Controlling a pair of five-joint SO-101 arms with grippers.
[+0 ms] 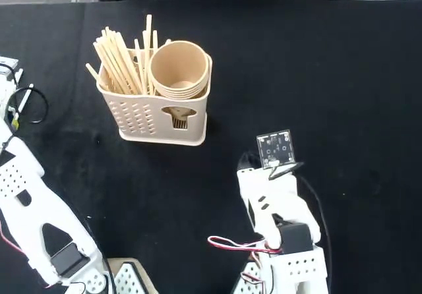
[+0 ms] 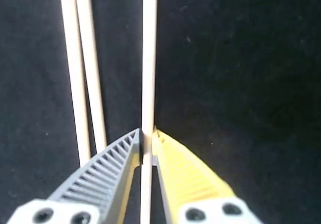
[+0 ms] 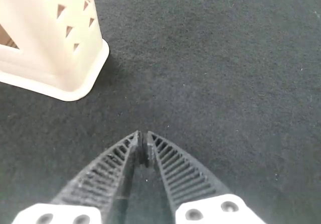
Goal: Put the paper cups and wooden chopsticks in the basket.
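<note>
Your left gripper [image 2: 148, 133] is clamped on one chopstick [image 2: 149, 58], with two loose chopsticks [image 2: 83, 58] just beside it. Lift straight, clear of them, then carry it to the basket [image 1: 155, 119] toward the table's [image 1: 343, 76] far-left corner. Your right gripper [image 3: 142, 136] is closed and empty.

A table [image 1: 343, 76] with a black cloth on it is holding up a cream basket [image 1: 142, 119], which is standing toward the far side. Two loose wooden chopsticks [image 2: 73, 58] are lying side by side on the cloth.

Robotics lab: black-draped table [image 1: 343, 70] bearing robot arms [image 1: 280, 208].
</note>
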